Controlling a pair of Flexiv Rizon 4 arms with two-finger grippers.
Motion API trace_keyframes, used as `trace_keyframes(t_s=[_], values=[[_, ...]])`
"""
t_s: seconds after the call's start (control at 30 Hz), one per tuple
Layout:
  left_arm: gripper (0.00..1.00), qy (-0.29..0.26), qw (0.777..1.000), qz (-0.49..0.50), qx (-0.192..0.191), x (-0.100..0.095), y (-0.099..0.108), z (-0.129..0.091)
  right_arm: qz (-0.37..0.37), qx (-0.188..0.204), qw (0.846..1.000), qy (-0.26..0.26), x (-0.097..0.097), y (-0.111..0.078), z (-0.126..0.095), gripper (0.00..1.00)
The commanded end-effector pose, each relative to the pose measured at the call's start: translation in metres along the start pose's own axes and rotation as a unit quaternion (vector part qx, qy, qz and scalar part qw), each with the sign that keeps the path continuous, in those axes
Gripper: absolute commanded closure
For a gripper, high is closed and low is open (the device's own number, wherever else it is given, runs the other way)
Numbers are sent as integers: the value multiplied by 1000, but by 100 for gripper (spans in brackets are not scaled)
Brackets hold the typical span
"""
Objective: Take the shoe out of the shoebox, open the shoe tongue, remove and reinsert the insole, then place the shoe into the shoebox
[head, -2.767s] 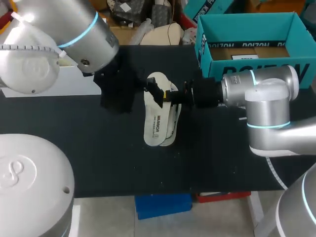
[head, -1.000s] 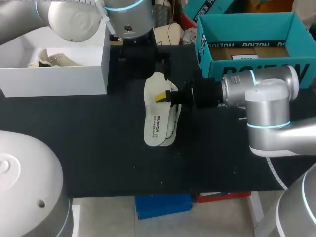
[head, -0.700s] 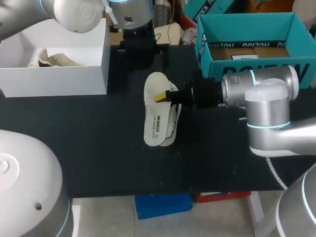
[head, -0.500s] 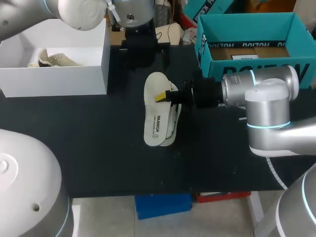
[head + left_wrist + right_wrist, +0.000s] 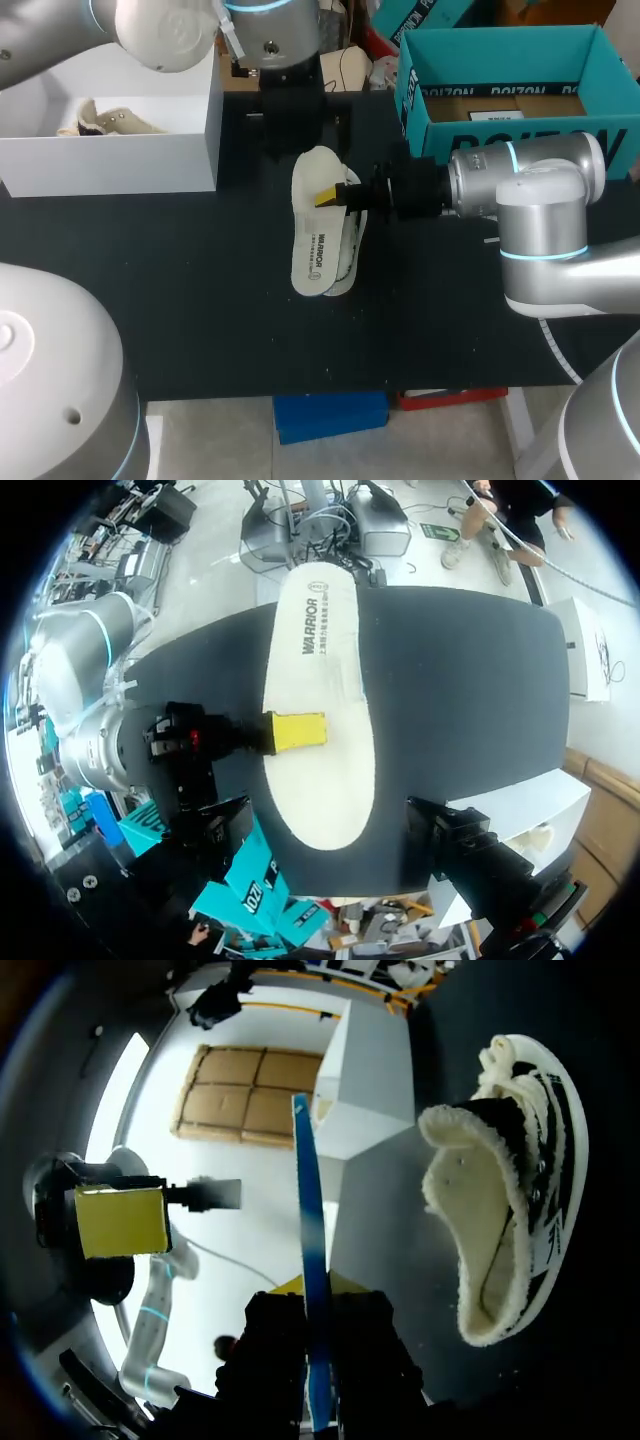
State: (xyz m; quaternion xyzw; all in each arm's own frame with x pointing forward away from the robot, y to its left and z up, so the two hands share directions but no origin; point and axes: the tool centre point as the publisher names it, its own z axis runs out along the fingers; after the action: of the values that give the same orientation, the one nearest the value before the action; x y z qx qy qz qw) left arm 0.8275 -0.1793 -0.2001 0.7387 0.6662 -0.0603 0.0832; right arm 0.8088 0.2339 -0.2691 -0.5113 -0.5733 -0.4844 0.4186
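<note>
Right gripper (image 5: 330,196) pinches the insole (image 5: 314,250) at its right edge, over the shoe (image 5: 500,1230) lying mid-table. Left gripper (image 5: 291,128) hangs beyond the insole's far end; it is fully open.

Left arm (image 5: 170,30) enters from the far left, wrist turned downward, with the left tool (image 5: 292,132) hanging point-down and its fingers spread wide. The right arm (image 5: 530,190) lies level from the right, the right tool (image 5: 330,196) clamped on the insole (image 5: 315,250), one yellow tip uppermost.
</note>
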Motion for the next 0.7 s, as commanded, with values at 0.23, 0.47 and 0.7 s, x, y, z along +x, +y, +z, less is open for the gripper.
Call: trace_keyframes(t_s=[0.23,0.47,0.7], values=[[0,3,1000,13,-5,2,-67,-2,1,0,1000,-1,0,0,1,100],[0,14,1000,22,-5,2,-96,-4,1,0,1000,-1,0,0,1,100],[0,8,1000,30,-3,-1,-123,-4,1,0,1000,-1,0,0,1,100]])
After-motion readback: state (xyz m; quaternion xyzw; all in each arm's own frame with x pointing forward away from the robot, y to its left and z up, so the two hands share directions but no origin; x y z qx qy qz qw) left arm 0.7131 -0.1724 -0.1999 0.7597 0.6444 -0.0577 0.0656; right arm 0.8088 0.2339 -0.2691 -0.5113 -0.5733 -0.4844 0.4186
